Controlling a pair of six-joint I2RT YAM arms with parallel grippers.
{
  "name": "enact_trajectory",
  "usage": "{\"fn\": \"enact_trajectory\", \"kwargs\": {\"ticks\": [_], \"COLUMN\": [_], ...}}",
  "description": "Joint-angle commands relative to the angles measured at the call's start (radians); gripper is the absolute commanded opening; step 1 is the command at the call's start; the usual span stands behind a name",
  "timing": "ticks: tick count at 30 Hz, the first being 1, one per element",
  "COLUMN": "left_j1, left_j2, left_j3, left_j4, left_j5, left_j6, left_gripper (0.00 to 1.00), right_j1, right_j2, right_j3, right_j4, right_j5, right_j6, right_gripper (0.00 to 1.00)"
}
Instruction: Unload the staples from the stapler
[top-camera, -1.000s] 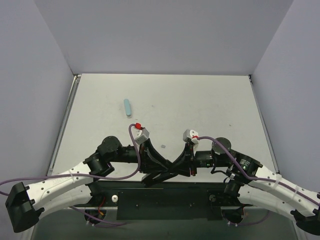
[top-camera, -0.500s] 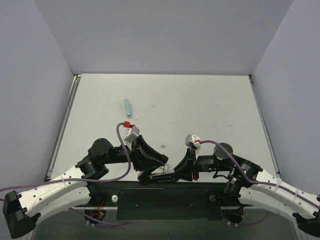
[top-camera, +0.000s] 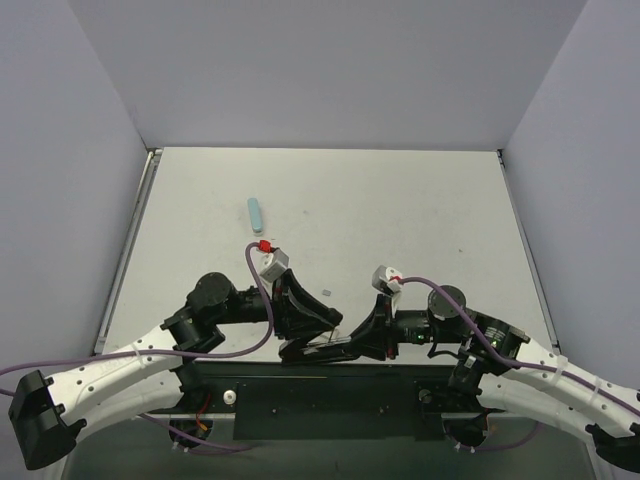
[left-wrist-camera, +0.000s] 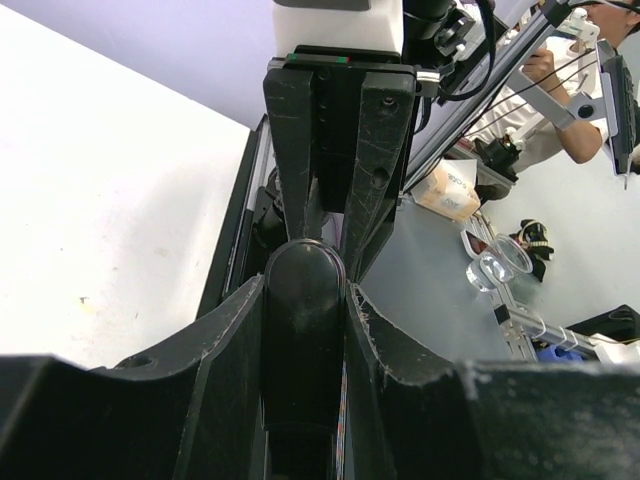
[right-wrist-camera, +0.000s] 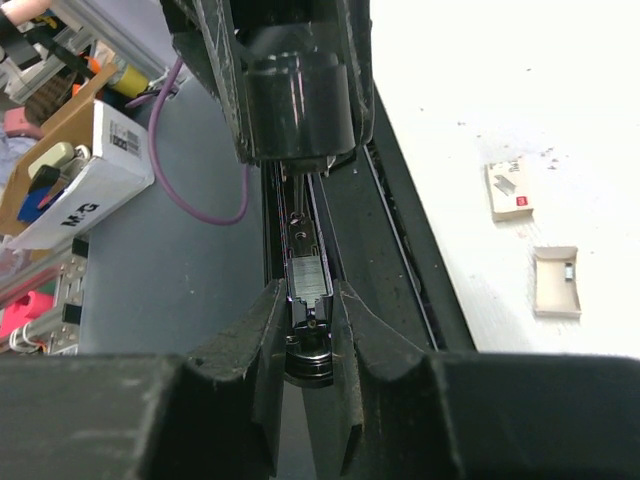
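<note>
The black stapler (top-camera: 330, 346) is held off the table's near edge between both grippers. My left gripper (top-camera: 310, 330) is shut on its rounded black top arm (left-wrist-camera: 305, 320). My right gripper (top-camera: 364, 338) is shut on the lower arm, whose pale metal channel holds a row of staples (right-wrist-camera: 309, 277). In the right wrist view the left gripper (right-wrist-camera: 290, 90) faces me, holding the top arm. In the left wrist view the right gripper (left-wrist-camera: 340, 130) faces me. The stapler's hinge end is hidden by the fingers.
A pale blue bar (top-camera: 256, 214) lies on the table left of centre. A small box piece (top-camera: 328, 293) lies between the wrists; the right wrist view shows two small card pieces (right-wrist-camera: 510, 188) (right-wrist-camera: 557, 282) on the table. The black base rail (top-camera: 330, 385) runs below the grippers.
The left gripper shifted a little left, then back a little right. The stapler's arms have parted and a pale strip now shows between the grippers. The right gripper has lowered slightly.
</note>
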Motion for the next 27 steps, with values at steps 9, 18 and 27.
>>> {"fn": "enact_trajectory", "kwargs": {"ticks": [9, 18, 27], "left_j1": [0.004, 0.005, 0.005], "left_j2": [-0.024, -0.025, 0.022], "left_j3": [0.054, 0.076, 0.117], "left_j4": [0.132, 0.038, -0.021], "left_j5": [-0.095, -0.19, -0.316], "left_j6": [0.021, 0.072, 0.128], "left_gripper": [0.0, 0.0, 0.0], "right_j1": [0.009, 0.009, 0.009], "right_j2": [0.012, 0.005, 0.058], "right_j3": [0.182, 0.306, 0.365], "right_j4": [-0.2, -0.32, -0.325], "right_j5": [0.217, 0.324, 0.554], "right_j6": [-0.056, -0.113, -0.087], "right_gripper": [0.32, 0.41, 0.04]}}
